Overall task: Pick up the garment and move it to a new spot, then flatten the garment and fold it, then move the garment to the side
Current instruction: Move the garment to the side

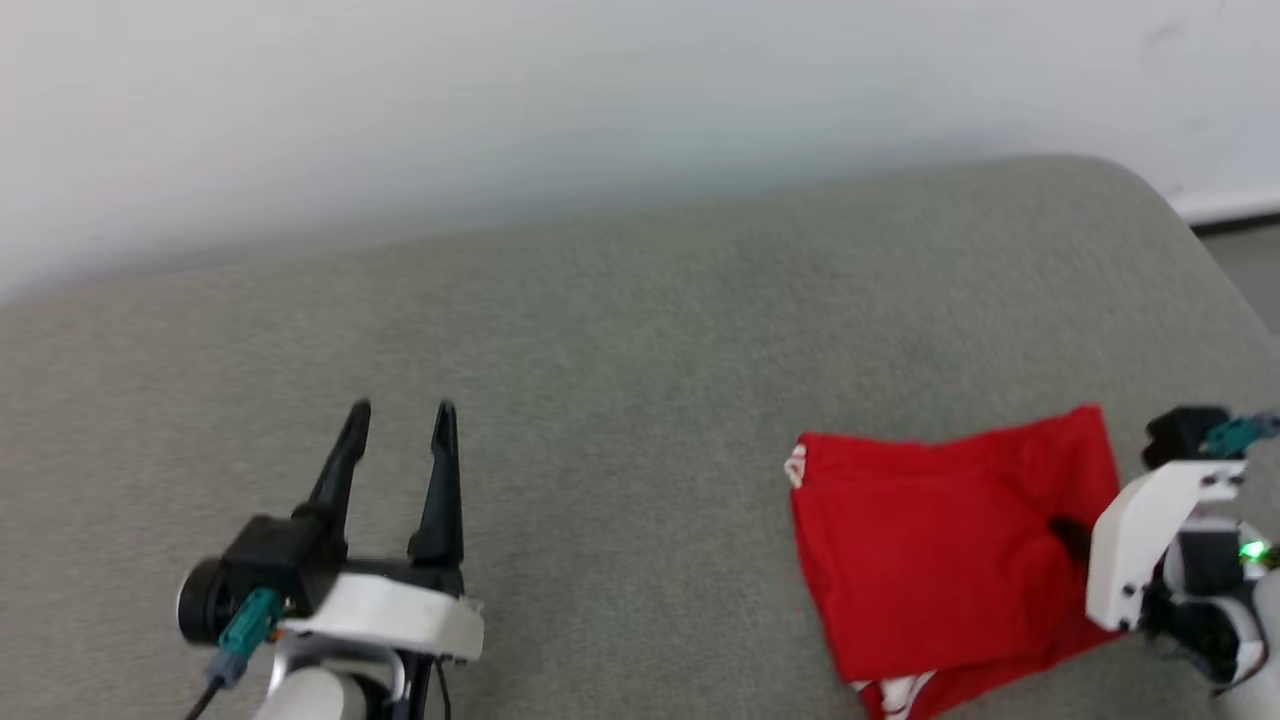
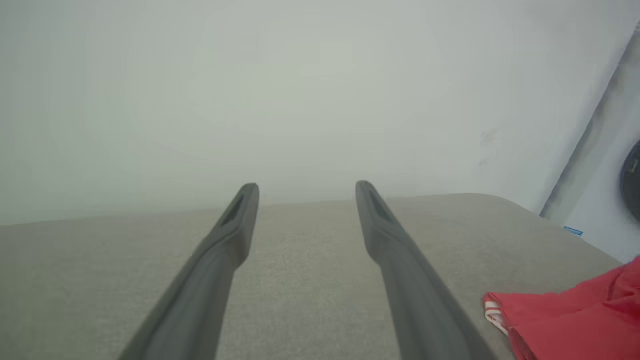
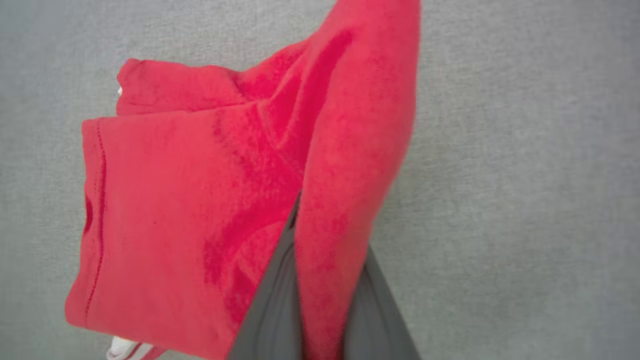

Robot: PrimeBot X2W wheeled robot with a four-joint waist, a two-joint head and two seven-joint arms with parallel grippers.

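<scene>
Clearly, the red jersey garment (image 1: 950,540) lay folded into a rough rectangle on the right side of a broad grey fabric-covered surface (image 1: 600,350), near the surface's near edge and well apart from the left end effector (image 1: 402,410). White trim with thin red stripes (image 1: 795,465) peeked out at the garment's far left corner, and more of it showed under the near edge. No lettering could be seen on the exposed red cloth.

The right end effector (image 1: 1072,540) reached in from the right, its white wrist housing (image 1: 1140,545) over the garment's right edge. In the right wrist view its two dark fingers (image 3: 272,310) were drawn together on a raised ridge of red cloth (image 3: 350,150), which stood up between them and ran away from the camera, while the rest of the garment (image 3: 175,210) spread flat to the left of the ridge, with a stitched hem along its outer edge.

The left end effector hovered over bare grey fabric on the left, its fingers apart and nothing between them. The left wrist view showed those fingers (image 2: 220,250) spread wide, pointing toward the far edge of the surface and a plain white wall (image 2: 300,75), with a corner of the garment (image 2: 575,320) at the lower right.

Beyond the surface's rounded far right corner ran a white skirting board (image 1: 1230,205) above a strip of dark floor (image 1: 1250,260).
</scene>
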